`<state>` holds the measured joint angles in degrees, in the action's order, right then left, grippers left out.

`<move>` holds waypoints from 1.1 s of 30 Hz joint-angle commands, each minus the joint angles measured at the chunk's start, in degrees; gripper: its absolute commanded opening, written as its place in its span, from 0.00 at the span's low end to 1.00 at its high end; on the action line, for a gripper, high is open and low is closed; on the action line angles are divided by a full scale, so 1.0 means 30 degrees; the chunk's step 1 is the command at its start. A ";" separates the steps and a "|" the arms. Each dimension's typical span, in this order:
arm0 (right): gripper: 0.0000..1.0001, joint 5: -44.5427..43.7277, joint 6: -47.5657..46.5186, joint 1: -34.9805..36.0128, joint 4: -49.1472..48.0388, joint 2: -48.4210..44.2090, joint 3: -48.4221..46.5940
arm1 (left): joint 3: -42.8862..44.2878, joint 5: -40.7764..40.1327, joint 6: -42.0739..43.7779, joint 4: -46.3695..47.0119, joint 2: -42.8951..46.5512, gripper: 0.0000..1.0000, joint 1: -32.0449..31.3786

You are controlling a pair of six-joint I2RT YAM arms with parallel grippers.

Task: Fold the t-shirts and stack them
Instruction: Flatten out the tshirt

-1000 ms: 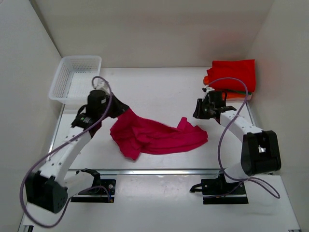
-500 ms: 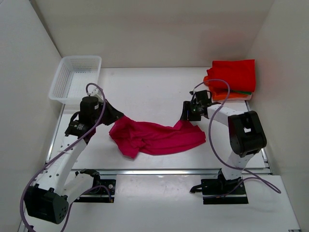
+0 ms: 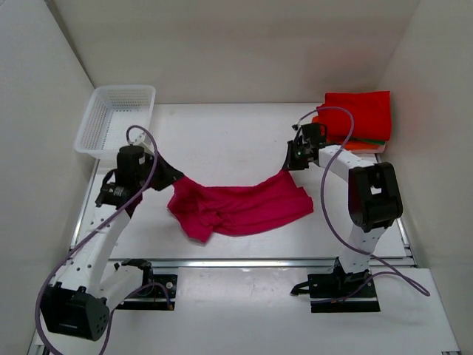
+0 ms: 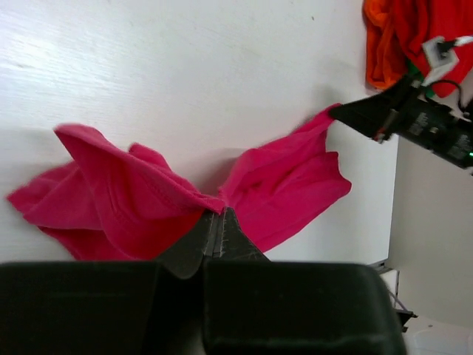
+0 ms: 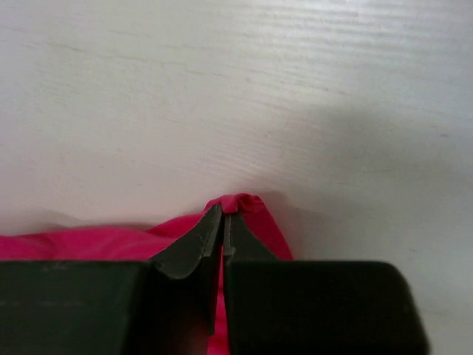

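The white table (image 3: 236, 133) carries the crumpled magenta-pink cloth t-shirt (image 3: 236, 208) mid-surface, sagging between 2 pinches. The folded bright red t-shirt (image 3: 360, 111) tops the stack in the far right corner, near the right arm, where a stray swing could knock it. The left gripper (image 4: 219, 222) is clamped on a bunched fold. The right gripper (image 5: 223, 222) is clamped on a thin hem tip, and spreading could pull that small bite free.

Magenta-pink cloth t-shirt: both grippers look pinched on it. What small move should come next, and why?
Probably draw the two arms apart and slightly up. The left gripper and right gripper are each shut on opposite ends of the magenta-pink cloth t-shirt, whose middle lies bunched and wrinkled on the white table, so it needs spreading before folding.
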<state>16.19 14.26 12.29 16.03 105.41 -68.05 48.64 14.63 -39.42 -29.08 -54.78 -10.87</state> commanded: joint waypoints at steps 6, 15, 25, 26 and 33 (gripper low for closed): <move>0.01 -0.0325 -0.1180 -0.0231 0.3118 -0.3813 -0.8567 | 2.0224 -0.1007 0.4759 -0.6035 -0.9292 0.00 0.3214; 0.00 -0.0006 -0.1150 -0.0640 0.3681 -0.8877 -1.0366 | 2.2704 0.0161 0.3265 -0.5047 -0.8056 0.00 0.4066; 0.00 0.2568 0.0077 -0.2513 0.3797 -1.3277 -0.9659 | 2.3216 -0.2062 0.3326 -0.5451 -0.3947 0.00 0.1985; 0.00 0.3154 0.0428 -0.3009 0.3565 -1.3541 -0.9776 | 2.3596 -0.2355 0.3499 -0.5279 -0.3801 0.00 0.1897; 0.00 0.3921 0.0141 -0.2841 0.3796 -1.2198 -0.9485 | 2.1408 -0.0370 0.3266 -0.5047 -0.5467 0.00 0.2539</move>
<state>26.48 15.18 2.42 28.18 66.43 -96.79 116.86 11.29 -29.45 -44.12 -66.78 -4.49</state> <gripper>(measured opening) 0.007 0.015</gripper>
